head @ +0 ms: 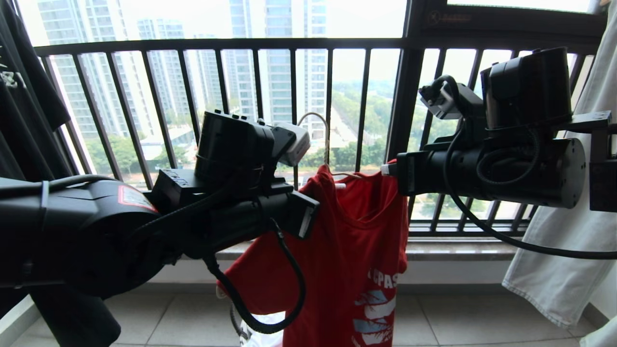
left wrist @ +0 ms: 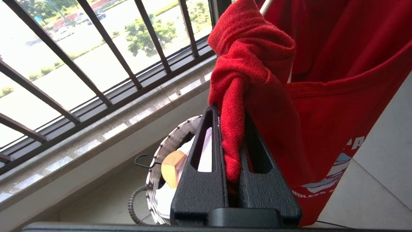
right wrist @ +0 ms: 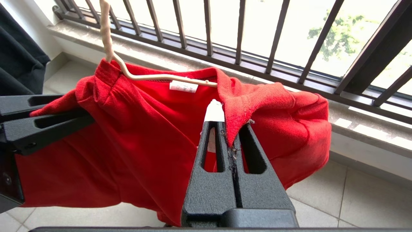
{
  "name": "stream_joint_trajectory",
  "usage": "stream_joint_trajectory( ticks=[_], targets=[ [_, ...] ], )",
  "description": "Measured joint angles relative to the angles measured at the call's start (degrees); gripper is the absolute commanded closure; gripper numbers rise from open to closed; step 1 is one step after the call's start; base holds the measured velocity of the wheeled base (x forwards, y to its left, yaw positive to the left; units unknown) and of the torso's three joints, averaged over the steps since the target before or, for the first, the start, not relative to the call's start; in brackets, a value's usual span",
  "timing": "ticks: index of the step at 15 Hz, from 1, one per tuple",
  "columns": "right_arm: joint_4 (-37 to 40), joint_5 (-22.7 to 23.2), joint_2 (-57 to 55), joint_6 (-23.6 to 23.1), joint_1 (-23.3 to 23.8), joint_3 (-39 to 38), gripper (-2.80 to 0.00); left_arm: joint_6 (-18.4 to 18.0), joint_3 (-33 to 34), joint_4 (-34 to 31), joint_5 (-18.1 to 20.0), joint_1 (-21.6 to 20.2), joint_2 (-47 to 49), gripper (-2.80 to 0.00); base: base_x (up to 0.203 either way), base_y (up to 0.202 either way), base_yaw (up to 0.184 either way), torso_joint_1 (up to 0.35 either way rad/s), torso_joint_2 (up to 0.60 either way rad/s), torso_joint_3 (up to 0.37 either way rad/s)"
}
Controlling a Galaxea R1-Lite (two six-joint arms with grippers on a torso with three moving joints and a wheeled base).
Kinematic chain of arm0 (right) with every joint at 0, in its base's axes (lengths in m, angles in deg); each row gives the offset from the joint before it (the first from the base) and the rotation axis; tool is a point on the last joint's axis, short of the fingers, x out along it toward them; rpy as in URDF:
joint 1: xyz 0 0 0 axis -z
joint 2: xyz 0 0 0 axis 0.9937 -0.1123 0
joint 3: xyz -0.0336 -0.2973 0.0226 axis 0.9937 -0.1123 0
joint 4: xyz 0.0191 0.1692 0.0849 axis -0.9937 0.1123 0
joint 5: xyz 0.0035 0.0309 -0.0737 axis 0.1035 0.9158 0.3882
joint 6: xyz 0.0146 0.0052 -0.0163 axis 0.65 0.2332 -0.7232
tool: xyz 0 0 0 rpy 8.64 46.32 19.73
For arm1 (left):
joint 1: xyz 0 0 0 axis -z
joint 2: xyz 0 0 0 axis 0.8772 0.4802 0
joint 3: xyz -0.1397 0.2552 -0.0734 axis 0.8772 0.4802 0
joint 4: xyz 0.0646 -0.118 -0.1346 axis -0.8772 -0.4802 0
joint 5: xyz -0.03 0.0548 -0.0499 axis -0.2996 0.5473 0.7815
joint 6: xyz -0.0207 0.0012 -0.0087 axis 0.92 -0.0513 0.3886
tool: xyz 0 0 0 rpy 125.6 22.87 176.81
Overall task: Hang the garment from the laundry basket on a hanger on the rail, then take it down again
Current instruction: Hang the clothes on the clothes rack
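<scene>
- Garment (head: 356,231): on the hanger (right wrist: 138,74), before the balcony railing (head: 217,46)
- Left gripper (left wrist: 232,129): fingers clamped on one garment shoulder
- Right gripper (right wrist: 230,132): fingers clamped on the other

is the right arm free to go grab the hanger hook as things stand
Probably not: the right claw is shut on the red T-shirt's shoulder, and the left claw pinches the other. The hanger hook itself stands clear.

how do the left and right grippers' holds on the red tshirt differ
The left gripper pinches a thick bunched fold at one shoulder of the red T-shirt; the right gripper nips only a thin collar edge. The hanger wire runs close above both grippers. Both are shut on the cloth.
</scene>
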Motion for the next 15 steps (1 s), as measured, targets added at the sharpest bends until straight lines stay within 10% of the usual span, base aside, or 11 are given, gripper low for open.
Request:
stream_joint_trajectory(
  ticks=[15],
  targets=[
    [-4.03, -0.13, 1.72, 1.02, -8.73, -4.22, 0.00, 0.93, 1.13, 8.30, -1.73, 2.03, 4.17, 0.00, 0.000, 0.000, 0.000, 0.000, 0.00, 0.000]
  ],
)
